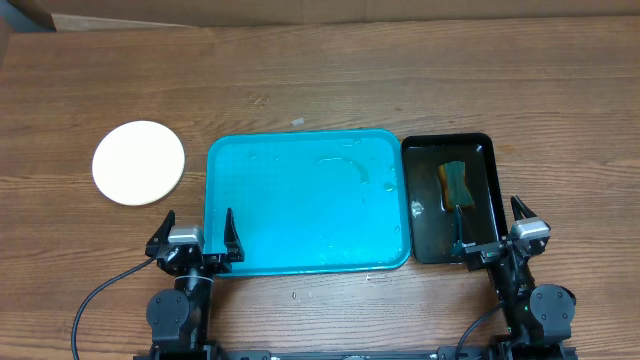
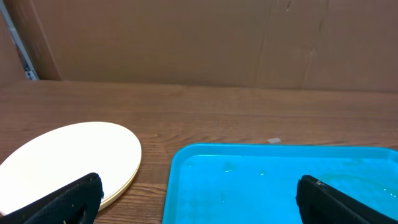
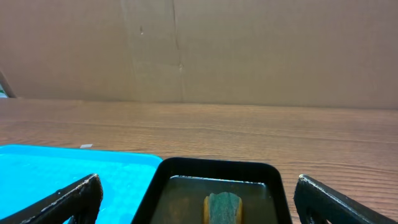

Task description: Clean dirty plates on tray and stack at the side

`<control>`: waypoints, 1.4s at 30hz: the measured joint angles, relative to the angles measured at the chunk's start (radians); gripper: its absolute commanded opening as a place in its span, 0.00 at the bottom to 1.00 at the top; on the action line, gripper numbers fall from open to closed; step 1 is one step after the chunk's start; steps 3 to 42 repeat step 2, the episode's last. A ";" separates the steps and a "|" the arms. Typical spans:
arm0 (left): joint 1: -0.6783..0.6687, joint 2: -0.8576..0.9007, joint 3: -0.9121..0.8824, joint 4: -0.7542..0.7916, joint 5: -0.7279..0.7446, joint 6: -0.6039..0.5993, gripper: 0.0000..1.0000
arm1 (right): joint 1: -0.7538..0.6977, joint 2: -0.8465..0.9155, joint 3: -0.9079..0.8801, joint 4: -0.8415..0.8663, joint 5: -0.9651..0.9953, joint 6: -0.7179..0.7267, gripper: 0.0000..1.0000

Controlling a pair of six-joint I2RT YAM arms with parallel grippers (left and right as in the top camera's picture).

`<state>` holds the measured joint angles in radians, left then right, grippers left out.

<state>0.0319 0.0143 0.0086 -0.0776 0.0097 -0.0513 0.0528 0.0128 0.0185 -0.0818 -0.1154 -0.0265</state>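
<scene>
The turquoise tray (image 1: 300,205) lies mid-table with wet streaks and no plate on it; it also shows in the left wrist view (image 2: 249,180) and the right wrist view (image 3: 56,171). A stack of plates (image 1: 139,162) with a white one on top sits on the table left of the tray, and shows in the left wrist view (image 2: 68,158) with a pale yellowish rim under it. My left gripper (image 1: 196,238) is open and empty at the tray's near left corner. My right gripper (image 1: 494,232) is open and empty at the black tray's near end.
A black tray (image 1: 449,196) right of the turquoise one holds brownish water and a yellow-green sponge (image 1: 452,181), also in the right wrist view (image 3: 222,207). A cardboard wall (image 2: 205,40) stands behind the table.
</scene>
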 measured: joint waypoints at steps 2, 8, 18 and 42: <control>0.000 0.000 0.000 0.000 0.000 0.000 1.00 | 0.000 0.000 0.000 0.000 0.001 0.000 1.00; 0.000 0.000 0.000 0.000 0.000 0.000 1.00 | 0.000 0.000 0.000 0.000 0.001 0.000 1.00; 0.000 0.000 0.000 0.000 0.000 0.000 1.00 | 0.000 0.000 0.000 0.000 0.001 0.000 1.00; 0.000 0.000 0.000 0.000 0.000 0.000 1.00 | 0.000 0.000 0.000 0.000 0.001 0.000 1.00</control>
